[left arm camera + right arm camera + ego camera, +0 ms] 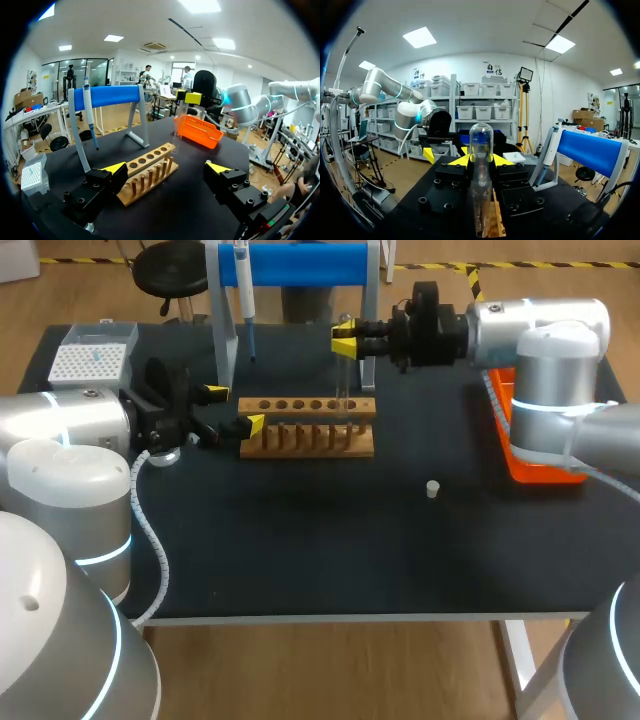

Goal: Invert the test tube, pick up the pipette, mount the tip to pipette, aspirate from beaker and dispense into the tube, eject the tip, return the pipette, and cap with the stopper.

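On the dark desk, a white tip box sits at the far left corner. Just beside it, the left claw hangs spread wide with nothing between its yellow fingers; in the left wrist view the left claw is open towards the wooden rack, whose near end lies just ahead of one finger. Behind the rack stands a blue stand, and the pipette hangs from its left end, tip pointing down. At the rack's right end the test tube is held up in the air, its lower end clear of the rack, pinched from both sides by the right claw. In the right wrist view the test tube shows its rounded closed end uppermost, between the fingers of the right claw. Further right, the small white stopper lies alone on the desk, well apart from the rack. An orange tray sits at the right edge, partly under the right arm.
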You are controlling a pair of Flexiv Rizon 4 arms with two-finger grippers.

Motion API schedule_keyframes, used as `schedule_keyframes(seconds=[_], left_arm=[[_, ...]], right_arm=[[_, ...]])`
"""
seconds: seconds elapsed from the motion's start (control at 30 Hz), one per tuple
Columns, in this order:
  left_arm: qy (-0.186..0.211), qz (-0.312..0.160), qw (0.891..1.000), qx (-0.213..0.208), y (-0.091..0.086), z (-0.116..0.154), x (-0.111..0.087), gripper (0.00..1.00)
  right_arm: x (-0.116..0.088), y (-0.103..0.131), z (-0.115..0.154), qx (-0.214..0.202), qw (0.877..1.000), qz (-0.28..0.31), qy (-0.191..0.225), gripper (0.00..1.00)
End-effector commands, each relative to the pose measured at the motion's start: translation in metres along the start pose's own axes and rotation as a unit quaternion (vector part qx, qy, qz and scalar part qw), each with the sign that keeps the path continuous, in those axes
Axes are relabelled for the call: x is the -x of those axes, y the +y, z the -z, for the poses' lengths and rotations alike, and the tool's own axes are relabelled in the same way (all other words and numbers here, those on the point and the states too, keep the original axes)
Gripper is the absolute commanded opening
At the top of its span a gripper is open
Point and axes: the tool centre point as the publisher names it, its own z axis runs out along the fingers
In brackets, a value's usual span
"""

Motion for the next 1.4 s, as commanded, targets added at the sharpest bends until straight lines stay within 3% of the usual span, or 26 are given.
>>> schedule_keyframes(seconds=[0.03, 0.9, 1.17, 1.27, 1.4], left_arm=[[0.000, 0.000, 1.000, -0.003, 0.002, 0.000, 0.000, 1.00], [0.000, 0.000, 1.000, -0.003, 0.002, 0.000, 0.000, 1.00], [0.000, 0.000, 1.000, -0.003, 0.002, 0.000, 0.000, 1.00], [0.000, 0.000, 1.000, -0.003, 0.002, 0.000, 0.000, 1.00], [0.000, 0.000, 1.000, -0.003, 0.002, 0.000, 0.000, 1.00]], right_arm=[[-0.012, 0.001, 0.011, -0.010, 1.000, -0.001, -0.012, 0.00], [-0.016, 0.003, 0.018, -0.012, 1.000, -0.011, -0.016, 0.00], [-0.013, 0.007, 0.026, -0.031, 0.987, -0.155, -0.037, 0.00], [-0.013, 0.006, 0.026, -0.045, 0.976, -0.210, -0.035, 0.00], [-0.010, 0.004, 0.026, -0.051, 0.953, -0.299, -0.025, 0.00]])
